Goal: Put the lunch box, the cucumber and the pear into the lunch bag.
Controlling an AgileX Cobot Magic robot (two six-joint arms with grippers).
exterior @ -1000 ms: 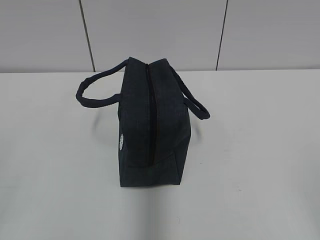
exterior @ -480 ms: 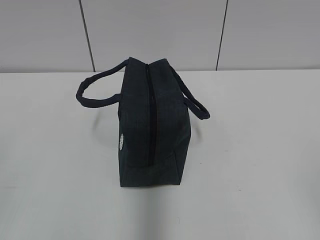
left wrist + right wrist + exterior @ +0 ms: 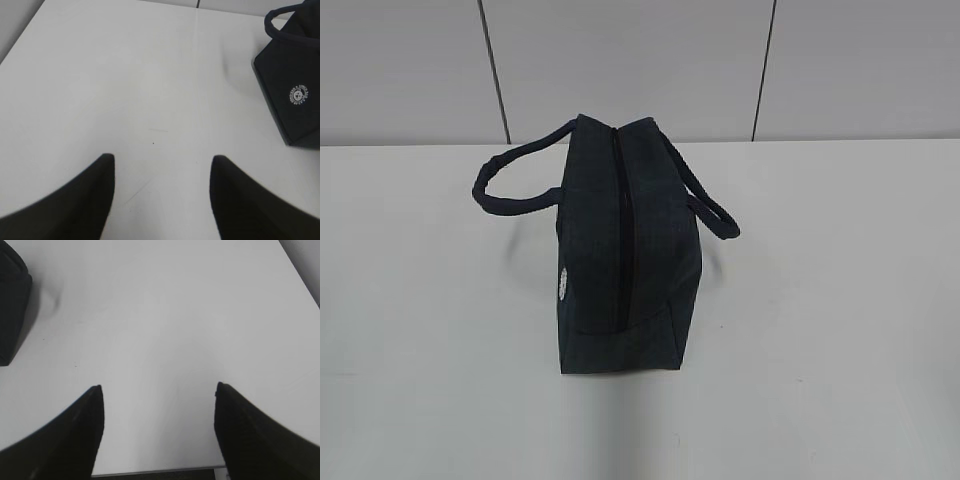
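The exterior view slants down on the lunch bag (image 3: 620, 260); both wrist views, seemingly low, share its edges.

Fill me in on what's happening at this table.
Nothing is being handled. The lunch bag stands alone on the white table with its top zipper shut. The left gripper and right gripper are both open and empty over bare tabletop on either side. No lunch box, cucumber or pear is in view.
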